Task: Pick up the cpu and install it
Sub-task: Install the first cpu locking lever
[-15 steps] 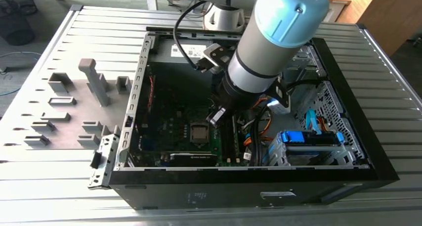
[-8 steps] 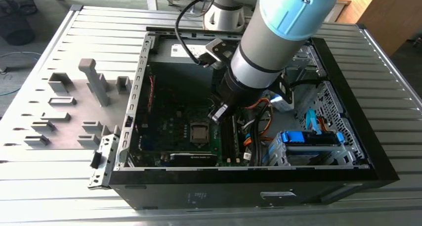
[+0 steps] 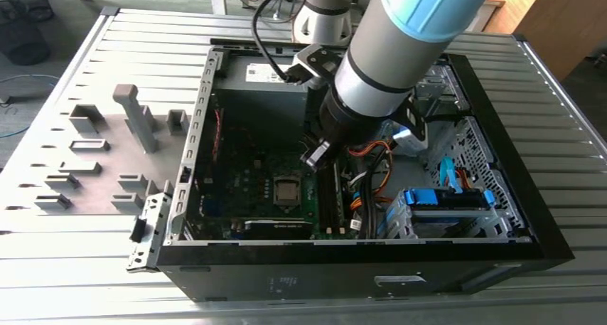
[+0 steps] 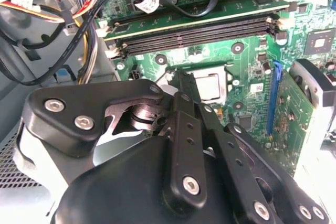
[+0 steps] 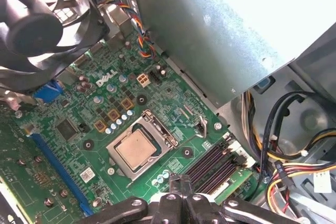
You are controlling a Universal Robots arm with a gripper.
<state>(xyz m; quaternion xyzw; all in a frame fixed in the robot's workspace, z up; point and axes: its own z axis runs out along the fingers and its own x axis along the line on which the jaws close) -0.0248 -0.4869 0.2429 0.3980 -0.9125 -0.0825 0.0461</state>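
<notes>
The cpu [image 5: 137,149] is a small square chip with a silver-grey top, lying flat inside the metal-framed socket [image 5: 169,136] on the green motherboard [image 5: 105,98]. It also appears in the second wrist view as the cpu [image 4: 210,86], and from outside as the cpu [image 3: 289,190] near the middle of the open computer case [image 3: 199,147]. My gripper [image 3: 316,154] hangs above the board, a little away from the socket and not touching it. In both wrist views the black fingers [image 5: 181,182] [image 4: 186,85] stand close together with nothing between them.
A black fan [image 5: 31,24] and the grey power supply [image 5: 210,35] flank the board. Memory slots [image 5: 215,163] and bundled cables [image 5: 283,145] lie close to the socket. A silver metal drive cage [image 3: 446,200] with blue parts takes up part of the case's right side. Grey holder fixtures [image 3: 104,154] stand outside on the exterior view's left.
</notes>
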